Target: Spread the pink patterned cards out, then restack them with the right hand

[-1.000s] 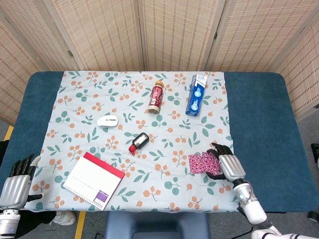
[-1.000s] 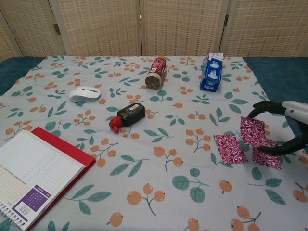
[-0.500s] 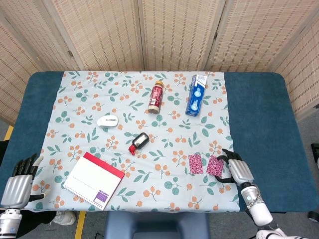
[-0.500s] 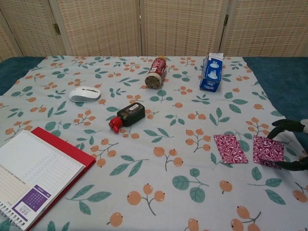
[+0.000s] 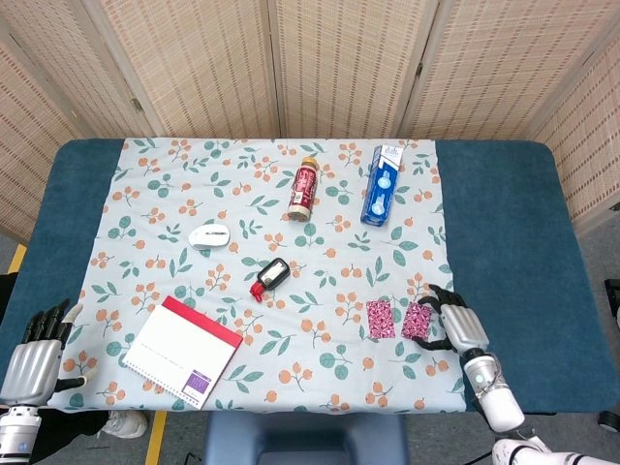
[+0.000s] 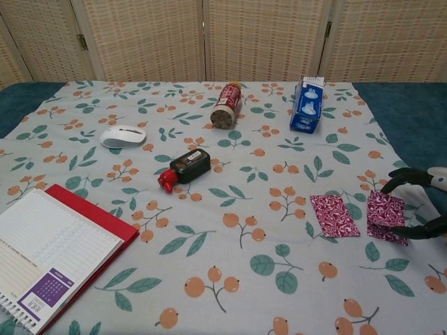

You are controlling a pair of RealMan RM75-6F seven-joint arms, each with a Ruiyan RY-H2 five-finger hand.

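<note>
Where a second ago two pink patterned cards lay apart on the cloth and the right robot hand [image 6: 418,204] held a third above them, they now lie split into two lots on the floral cloth [image 5: 194,194] near the counter's front right corner. One card [image 6: 334,215] rests flat and alone, just left of the other lot [image 6: 386,215], a narrow strip of cloth showing between them. The right-hand lot seems to hold more than one card, since a lower edge peeks out beneath it in the chest view. The right robot hand has drawn back a little towards the cloth's edge and then eased in again; its dark fingers [image 6: 396,179] arch wide over the right-hand lot, the tips close to the far and near edges of it. Whether they truly touch the card is too fine to tell, and nothing is lifted.

The left robot hand [image 5: 35,360] hangs off the counter's front left corner, fingers apart and holding nothing, unmoved throughout.

By the look of it the spreading is done and the restacking is under way, with one card already put on the right-hand one. The likely next need is to gather the lone card back onto the pile.
</note>
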